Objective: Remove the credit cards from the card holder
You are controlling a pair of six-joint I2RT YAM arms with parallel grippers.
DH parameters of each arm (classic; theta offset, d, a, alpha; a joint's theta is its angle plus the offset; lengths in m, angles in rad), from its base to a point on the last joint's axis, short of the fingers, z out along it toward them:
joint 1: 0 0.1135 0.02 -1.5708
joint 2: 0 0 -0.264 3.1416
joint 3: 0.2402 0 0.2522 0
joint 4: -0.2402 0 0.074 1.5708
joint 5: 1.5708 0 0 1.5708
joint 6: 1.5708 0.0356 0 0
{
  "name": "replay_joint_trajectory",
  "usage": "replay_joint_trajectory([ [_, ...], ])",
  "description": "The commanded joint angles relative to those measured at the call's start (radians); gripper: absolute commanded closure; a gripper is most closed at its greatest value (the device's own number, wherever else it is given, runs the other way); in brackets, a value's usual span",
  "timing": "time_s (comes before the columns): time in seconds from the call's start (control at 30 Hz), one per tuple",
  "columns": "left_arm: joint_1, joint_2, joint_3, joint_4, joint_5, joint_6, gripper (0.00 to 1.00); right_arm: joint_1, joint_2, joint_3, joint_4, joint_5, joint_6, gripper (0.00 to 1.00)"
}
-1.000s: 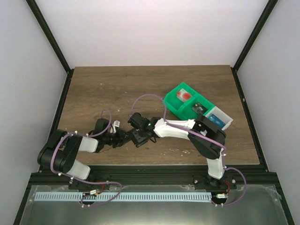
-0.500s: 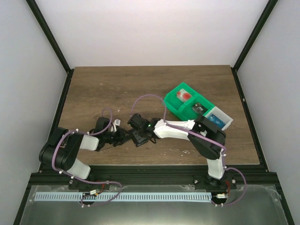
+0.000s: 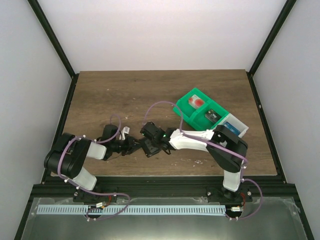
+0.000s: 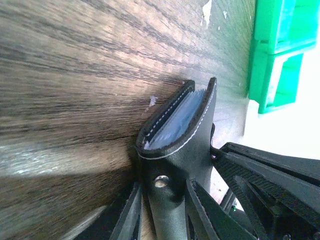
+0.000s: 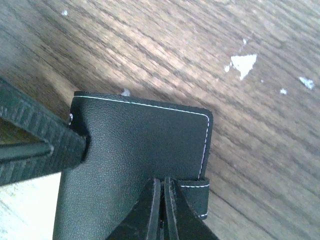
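the left hand [image 4: 164, 184] grasps the barely parted card holder [image 4: 195, 125] over the counter [image 3: 125, 95], the right hand [image 5: 162, 182] clenched at its tab edge; farther off some credit cards [image 3: 195, 102] already lie in the green tray [image 3: 182, 111], any left inside hidden.

One card holder [image 5: 140, 145], two trays [image 3: 186, 116], three cards [image 3: 195, 102].

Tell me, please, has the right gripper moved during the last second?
Yes, slightly: the right gripper crept to the right, toward the green tray's side.
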Motion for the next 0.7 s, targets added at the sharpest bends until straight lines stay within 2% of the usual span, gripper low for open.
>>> replay_joint_trajectory([
  [0.0, 0.000, 0.044, 0.003, -0.044, -0.012, 0.017, 0.73, 0.004, -0.068, -0.062, 0.024, -0.033, 0.028, 1.00],
  [0.17, -0.007, 0.040, 0.007, -0.053, -0.018, 0.015, 0.73, 0.000, -0.128, -0.126, 0.053, 0.001, 0.058, 1.00],
  [0.27, -0.008, 0.021, 0.029, -0.124, -0.021, 0.049, 0.79, 0.000, -0.201, -0.208, 0.157, -0.066, 0.065, 1.00],
  [0.43, -0.012, -0.150, 0.042, -0.248, -0.046, 0.072, 0.79, -0.002, -0.249, -0.295, 0.268, -0.157, 0.187, 0.99],
  [0.53, -0.049, -0.245, 0.043, -0.253, -0.056, 0.033, 0.77, -0.001, -0.286, -0.346, 0.339, -0.185, 0.237, 1.00],
  [0.67, -0.140, -0.259, 0.054, -0.191, -0.061, -0.031, 0.77, -0.002, -0.300, -0.356, 0.363, -0.186, 0.271, 0.99],
])
